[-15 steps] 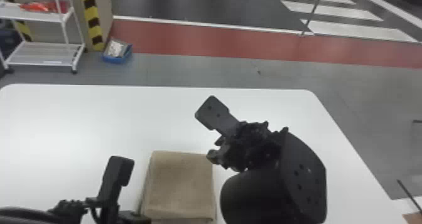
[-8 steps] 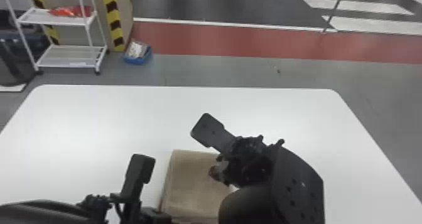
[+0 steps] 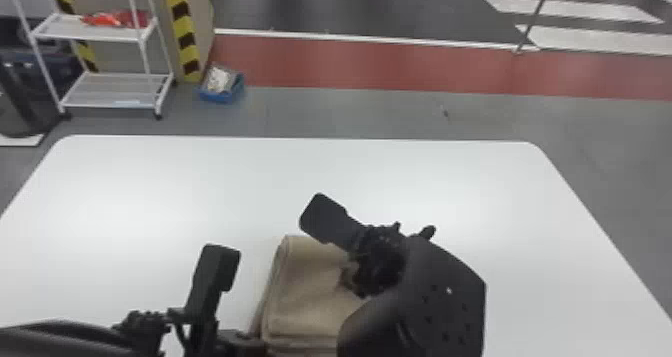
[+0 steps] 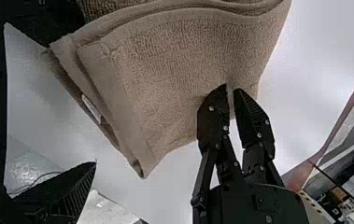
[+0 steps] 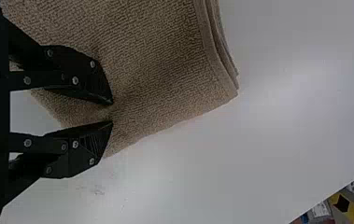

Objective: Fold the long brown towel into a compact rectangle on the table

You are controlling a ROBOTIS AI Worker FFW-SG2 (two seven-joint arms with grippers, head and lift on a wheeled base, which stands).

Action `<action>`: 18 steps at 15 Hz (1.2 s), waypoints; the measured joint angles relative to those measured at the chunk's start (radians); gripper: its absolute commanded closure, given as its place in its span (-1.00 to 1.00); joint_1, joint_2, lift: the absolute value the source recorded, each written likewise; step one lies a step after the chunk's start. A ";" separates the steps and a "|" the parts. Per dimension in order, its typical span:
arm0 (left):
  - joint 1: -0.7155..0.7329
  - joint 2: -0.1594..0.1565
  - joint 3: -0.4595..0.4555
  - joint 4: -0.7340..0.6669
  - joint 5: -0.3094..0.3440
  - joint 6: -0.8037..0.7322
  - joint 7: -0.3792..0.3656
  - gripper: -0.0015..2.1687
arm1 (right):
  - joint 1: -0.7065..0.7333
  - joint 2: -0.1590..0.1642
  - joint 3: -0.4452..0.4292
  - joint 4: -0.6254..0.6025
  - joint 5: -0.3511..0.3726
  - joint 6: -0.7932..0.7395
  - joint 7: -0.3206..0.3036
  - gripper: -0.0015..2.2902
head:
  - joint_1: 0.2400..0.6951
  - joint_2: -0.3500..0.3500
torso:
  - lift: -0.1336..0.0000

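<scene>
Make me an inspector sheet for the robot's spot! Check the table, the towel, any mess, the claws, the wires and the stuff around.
Surface: white table, a few faint marks on it.
Job's things: brown towel, folded in layers; small white tag at one side.
Clutter: blue bin with things in it, on the floor beyond the table; red things on the rack.
Left claw: open, at the towel.
Right claw: pinching the towel near an edge.
Cables: thin dark curved line, maybe a cable, past the table.
Surroundings: white rack, yellow-and-black stripes, red floor band.
</scene>
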 measured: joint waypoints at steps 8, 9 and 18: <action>0.003 0.000 0.052 -0.015 -0.002 0.020 0.000 -0.92 | -0.026 0.019 -0.017 0.028 -0.009 -0.011 -0.018 -0.27 | 1.00 -0.24 | -0.86; 0.003 -0.001 0.058 -0.019 0.000 0.021 0.000 -0.92 | -0.025 0.019 -0.023 0.018 -0.013 -0.008 -0.016 -0.27 | 1.00 -0.24 | -0.86; 0.003 -0.002 0.087 -0.080 0.018 0.048 -0.001 -0.92 | 0.002 0.011 -0.064 -0.126 -0.027 0.036 0.007 -0.27 | 1.00 -0.19 | -0.86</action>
